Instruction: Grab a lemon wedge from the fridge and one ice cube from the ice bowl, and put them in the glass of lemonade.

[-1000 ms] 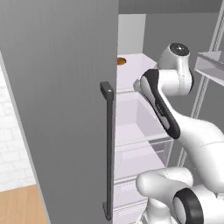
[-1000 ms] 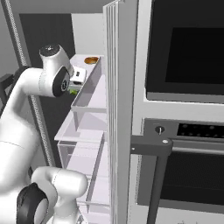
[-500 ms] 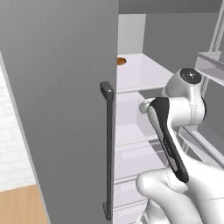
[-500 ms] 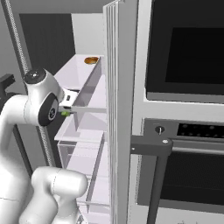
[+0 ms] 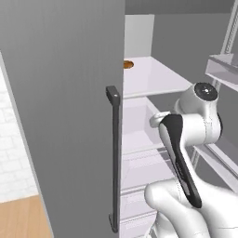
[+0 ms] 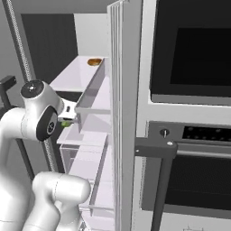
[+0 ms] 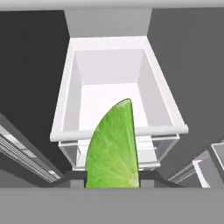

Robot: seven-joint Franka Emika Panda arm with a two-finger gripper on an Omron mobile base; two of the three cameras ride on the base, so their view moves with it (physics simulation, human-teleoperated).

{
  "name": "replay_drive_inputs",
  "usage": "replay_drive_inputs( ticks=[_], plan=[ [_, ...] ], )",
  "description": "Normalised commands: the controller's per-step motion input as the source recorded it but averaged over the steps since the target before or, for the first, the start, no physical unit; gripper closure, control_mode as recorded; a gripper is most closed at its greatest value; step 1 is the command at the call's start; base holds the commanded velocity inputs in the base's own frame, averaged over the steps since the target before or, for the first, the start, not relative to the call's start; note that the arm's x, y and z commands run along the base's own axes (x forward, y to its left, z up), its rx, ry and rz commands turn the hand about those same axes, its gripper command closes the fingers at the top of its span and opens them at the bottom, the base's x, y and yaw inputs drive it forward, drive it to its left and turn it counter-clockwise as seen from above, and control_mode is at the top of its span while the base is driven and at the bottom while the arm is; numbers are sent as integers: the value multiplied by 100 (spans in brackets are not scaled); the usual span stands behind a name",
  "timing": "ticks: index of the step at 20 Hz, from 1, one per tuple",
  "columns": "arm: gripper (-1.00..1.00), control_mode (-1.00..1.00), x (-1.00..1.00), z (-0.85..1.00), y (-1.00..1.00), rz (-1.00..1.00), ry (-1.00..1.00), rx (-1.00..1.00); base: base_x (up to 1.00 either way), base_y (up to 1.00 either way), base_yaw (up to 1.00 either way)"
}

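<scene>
Claw (image 7: 112,183) pinching lemon wedge (image 7: 112,146), tip pointing toward 12 o'clock; hovering over white drawer (image 7: 72,92) inside open fridge (image 5: 65,93).

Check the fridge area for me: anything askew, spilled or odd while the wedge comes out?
Nothing stands out. The lemon wedge sits gripped in the pincer, in front of the open fridge. The shelves look level and clean, with a small brown round thing lying flat on the upper shelf.

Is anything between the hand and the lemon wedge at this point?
No. The lemon wedge already sits in the hand, gripped between its fingertips, above a white fridge drawer. From the right base camera the green wedge shows at the hand, in front of the fridge shelves.
</scene>
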Motion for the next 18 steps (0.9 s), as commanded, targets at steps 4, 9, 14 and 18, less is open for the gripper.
replay_drive_inputs(
  ticks=[4, 9, 14, 18],
  plan=[
    [100, 100, 0, 0, 0, 0, 0, 0, -100, 14, -2],
    [100, 100, 0, 0, 0, 0, 0, 0, -100, 17, -10],
    [100, 100, 0, 0, 0, 0, 0, 0, -100, 0, -31],
    [100, 100, 0, 0, 0, 0, 0, 0, -95, -37, -47]
  ],
)
